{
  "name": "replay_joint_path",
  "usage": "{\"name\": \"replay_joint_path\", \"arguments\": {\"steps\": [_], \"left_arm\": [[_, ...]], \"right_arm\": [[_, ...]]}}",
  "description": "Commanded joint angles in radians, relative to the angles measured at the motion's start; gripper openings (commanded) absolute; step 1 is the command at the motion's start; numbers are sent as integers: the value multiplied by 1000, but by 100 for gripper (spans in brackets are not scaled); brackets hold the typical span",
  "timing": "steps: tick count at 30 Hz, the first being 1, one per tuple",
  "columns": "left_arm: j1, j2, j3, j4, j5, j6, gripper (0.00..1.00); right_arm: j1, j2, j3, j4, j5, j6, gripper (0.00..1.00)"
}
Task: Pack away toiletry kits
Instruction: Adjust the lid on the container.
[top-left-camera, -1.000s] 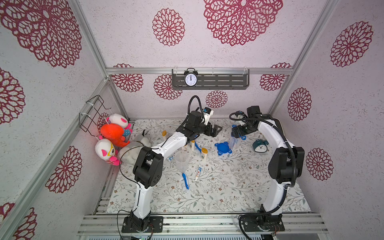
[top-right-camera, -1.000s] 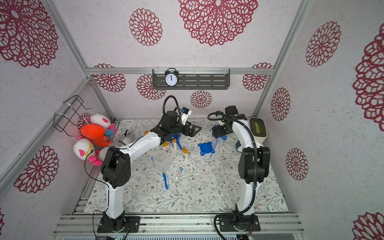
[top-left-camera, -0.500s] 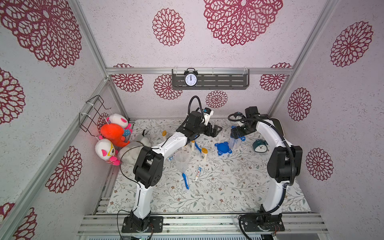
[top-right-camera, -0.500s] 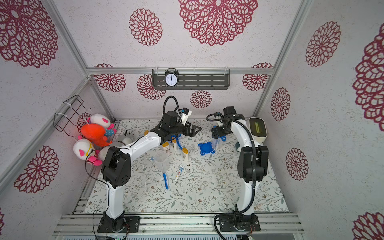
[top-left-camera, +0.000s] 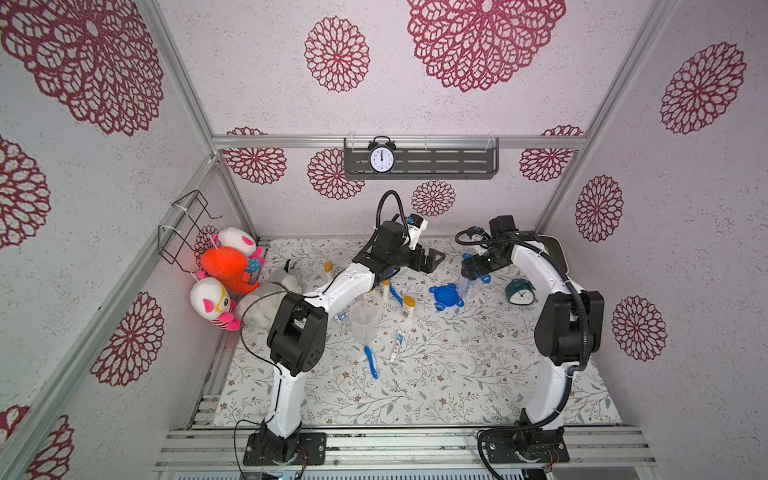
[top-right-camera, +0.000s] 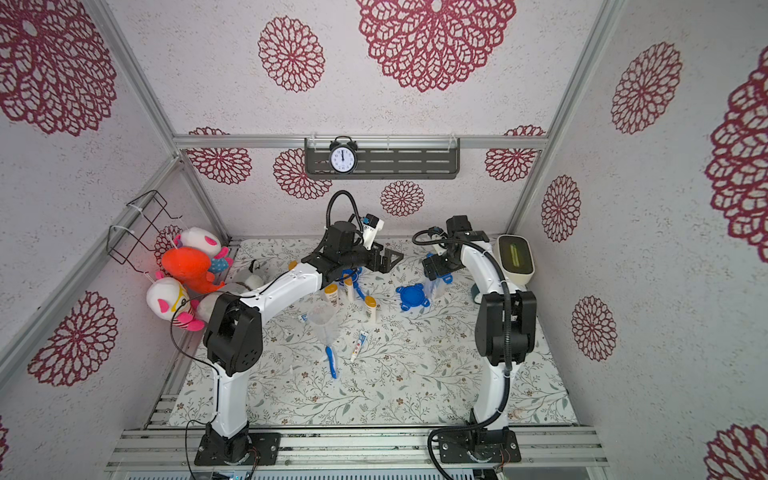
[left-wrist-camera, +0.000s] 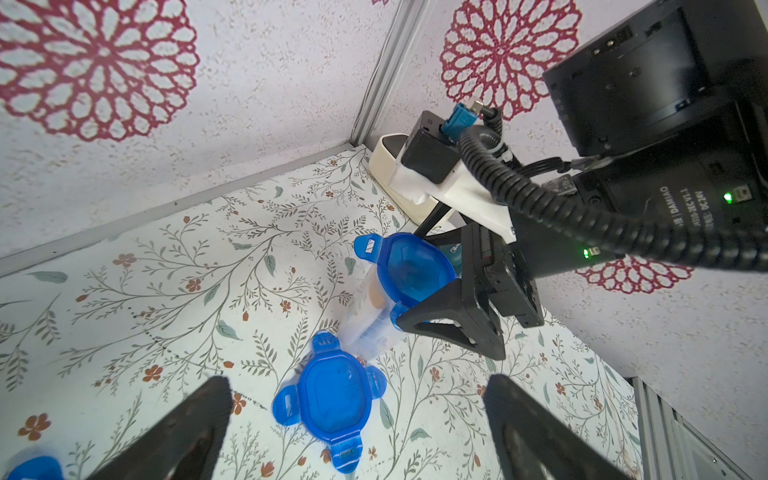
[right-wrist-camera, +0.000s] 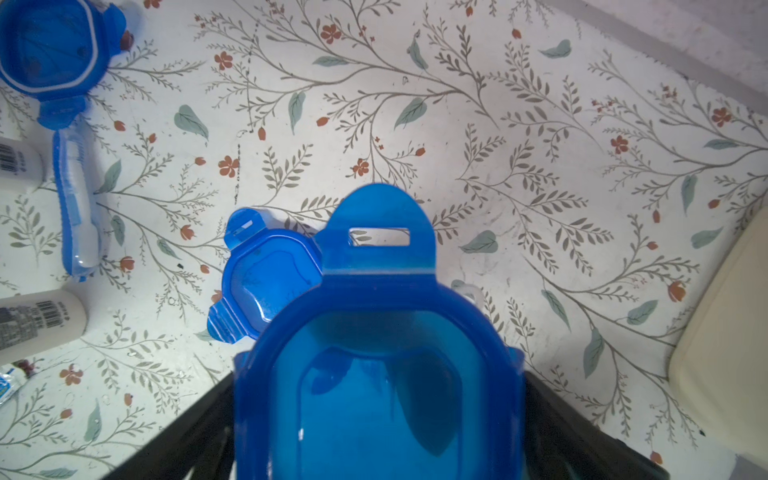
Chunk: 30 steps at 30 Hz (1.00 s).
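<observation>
Right gripper (left-wrist-camera: 465, 286) straddles a lidded jar (left-wrist-camera: 386, 299), jaws wide; left gripper (top-left-camera: 432, 259) gapes empty over the table (top-left-camera: 457, 374).

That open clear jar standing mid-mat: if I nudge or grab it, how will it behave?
The clear jar looks empty and thin-walled, so it is probably light; a sideways nudge may tip it rather than slide it. Its smooth plastic could slip or flex when pinched.
</observation>
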Motion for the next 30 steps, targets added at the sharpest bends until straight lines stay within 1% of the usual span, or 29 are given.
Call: {"name": "replay_joint_path", "arguments": {"steps": [1,4,5,8,9,11,12,13,15,17,25,30], "left_arm": [[5,14,13,-4,7,9,99],[7,14,10,-5,7,9,99],[7,12,7,-4,5,9,99],[9,5,-2,2,1,9,99],[10,3,-5,4,1,9,99],[10,3,-5,4,2,9,99],[10,3,-5,4,2,8,99],[10,3,-5,4,3,7,99],[10,2,-5,6,4,6,99],[10,0,-5,8,4,4,99],[8,-3,-2,12,3,0,99],[8,-5,-3,10,1,1,99]], "right_arm": [[-2,66,-36,-74,42,-4,99],[-3,82,-27,-86,38,-11,99],[-4,82,-29,-85,34,-11,96],[-7,75,-49,-79,26,-7,80],[-9,68,-57,-72,19,-4,76],[-9,55,-65,-61,0,-1,73],[-8,45,-67,-56,-14,-2,73],[-7,36,-67,-53,-23,-3,76],[-4,8,-73,-31,-34,-1,89],[-2,-15,-65,-12,-50,5,99],[-1,-102,-6,17,-121,24,99],[-4,-137,1,20,-106,30,99]]}}
